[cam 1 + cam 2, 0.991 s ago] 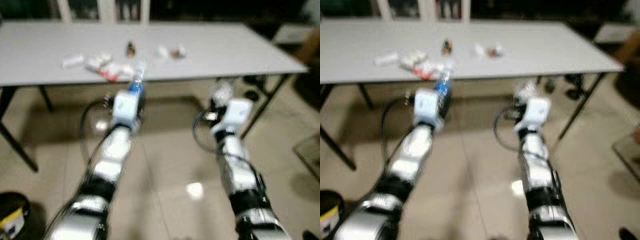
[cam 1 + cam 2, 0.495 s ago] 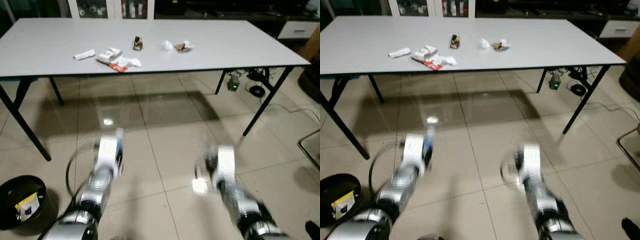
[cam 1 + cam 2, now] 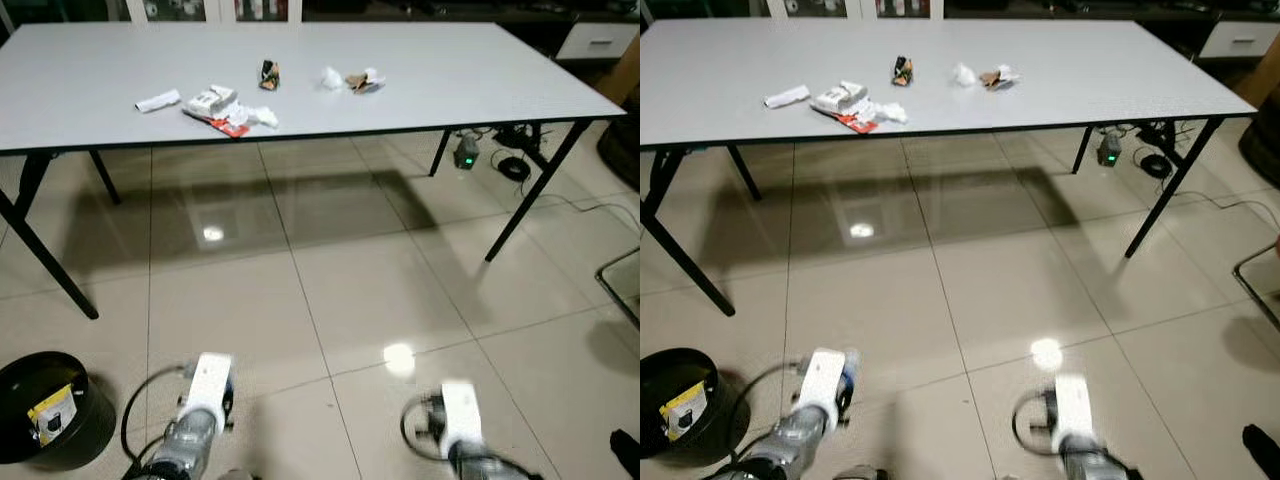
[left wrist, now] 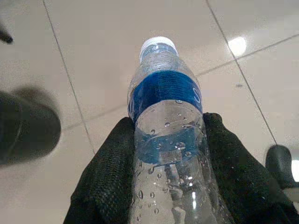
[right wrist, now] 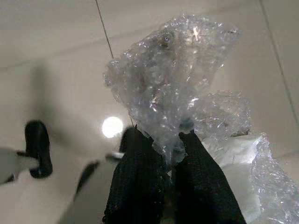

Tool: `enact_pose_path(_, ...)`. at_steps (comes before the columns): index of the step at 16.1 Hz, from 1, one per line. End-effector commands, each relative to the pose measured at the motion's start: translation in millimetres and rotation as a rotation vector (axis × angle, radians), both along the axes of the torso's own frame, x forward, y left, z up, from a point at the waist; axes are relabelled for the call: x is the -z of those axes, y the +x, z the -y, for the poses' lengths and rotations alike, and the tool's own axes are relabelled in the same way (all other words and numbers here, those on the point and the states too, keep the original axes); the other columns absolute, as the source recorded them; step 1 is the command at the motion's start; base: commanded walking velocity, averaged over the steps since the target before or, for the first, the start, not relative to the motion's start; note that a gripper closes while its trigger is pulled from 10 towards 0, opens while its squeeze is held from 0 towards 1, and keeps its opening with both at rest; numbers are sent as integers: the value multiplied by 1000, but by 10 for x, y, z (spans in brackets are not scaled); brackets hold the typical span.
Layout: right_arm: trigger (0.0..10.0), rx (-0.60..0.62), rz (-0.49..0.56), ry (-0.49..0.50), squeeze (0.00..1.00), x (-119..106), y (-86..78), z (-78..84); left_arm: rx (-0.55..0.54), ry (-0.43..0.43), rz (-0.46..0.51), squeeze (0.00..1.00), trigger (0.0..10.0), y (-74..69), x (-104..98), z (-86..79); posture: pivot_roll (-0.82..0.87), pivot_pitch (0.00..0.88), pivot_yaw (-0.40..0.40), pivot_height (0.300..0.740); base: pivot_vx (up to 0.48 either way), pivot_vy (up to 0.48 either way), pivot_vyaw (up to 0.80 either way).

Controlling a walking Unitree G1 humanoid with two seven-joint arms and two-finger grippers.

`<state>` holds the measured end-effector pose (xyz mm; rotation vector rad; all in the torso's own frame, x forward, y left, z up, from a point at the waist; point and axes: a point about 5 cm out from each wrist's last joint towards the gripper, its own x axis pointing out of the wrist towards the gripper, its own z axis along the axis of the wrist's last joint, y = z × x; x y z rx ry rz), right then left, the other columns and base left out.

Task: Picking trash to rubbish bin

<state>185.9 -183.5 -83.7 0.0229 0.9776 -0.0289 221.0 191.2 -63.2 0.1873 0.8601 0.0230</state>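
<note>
My left gripper (image 4: pixel 163 182) is closed around a clear plastic water bottle with a blue label and a white cap (image 4: pixel 164 116). Its two black fingers (image 4: pixel 110 177) press on both sides of the bottle body, below the label, so the neck and cap stick out past the fingertips and point down at the beige tiled floor (image 3: pixel 360 290). I judge this is a firm hold for carrying. In the head view the left arm sits at the lower left of the frame, low and close to my body.

To its left, in the bottom left corner, stands the round black rubbish bin (image 3: pixel 85 435), with a yellow and white scrap (image 3: pixel 48 413) lying inside. The bottle is near the bin but not over it, so I think I need to turn the arm that way before I release.

At the lower right of the frame is the right arm. My right gripper (image 5: pixel 170 154) is pinched shut on a crumpled piece of clear bubble wrap (image 5: pixel 173 84). The fingers hold only its lower end, and the rest spreads out loosely above them. This hold looks thinner, so it may slip.

In the upper part of the frame stands the long white table (image 3: pixel 480 75), which has more wrappers and crumpled paper (image 3: pixel 225 108) on it.
</note>
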Motion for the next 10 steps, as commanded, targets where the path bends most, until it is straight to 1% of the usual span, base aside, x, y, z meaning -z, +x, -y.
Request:
enact_pose_path(1, 10000, 2, -4, -25, 0, -1, -8, 42, -23, -6, -3, 0, 10000, -18, 11, 1, -8, 22, -51, 740, 0, 0, 0)
enact_pose_path(2, 10000, 40, -7, -29, 0, 8, -39, 90, -27, 3, -3, 0, 10000, -102, 51, -26, -9, 12, -44, 740, 0, 0, 0)
enact_pose_path(3, 10000, 61, -6, -28, 0, 9, -46, 110, -26, 5, -3, 0, 10000, -126, 62, -34, -13, 7, -36, 740, 0, 0, 0)
enact_pose_path(4, 10000, 115, 5, -18, 0, 1, -42, 143, -4, 19, -14, 0, 10000, -136, 66, -45, -22, 0, -13, 740, 0, 0, 0)
enact_pose_path(7, 10000, 144, 9, -2, 0, 7, -43, 107, 31, 32, -14, 0, 10000, -93, 43, -45, -25, 0, 5, 740, 0, 0, 0)
enact_pose_path(8, 10000, 145, 9, 17, 0, 16, -51, 67, 27, 30, -5, 0, 10000, -69, 29, -41, -23, 0, 5, 740, 0, 0, 0)
enact_pose_path(10, 10000, 139, 16, 29, 0, 14, -43, 42, 19, 19, 11, 0, 10000, -44, 15, -23, -24, 0, 0, 740, 0, 0, 0)
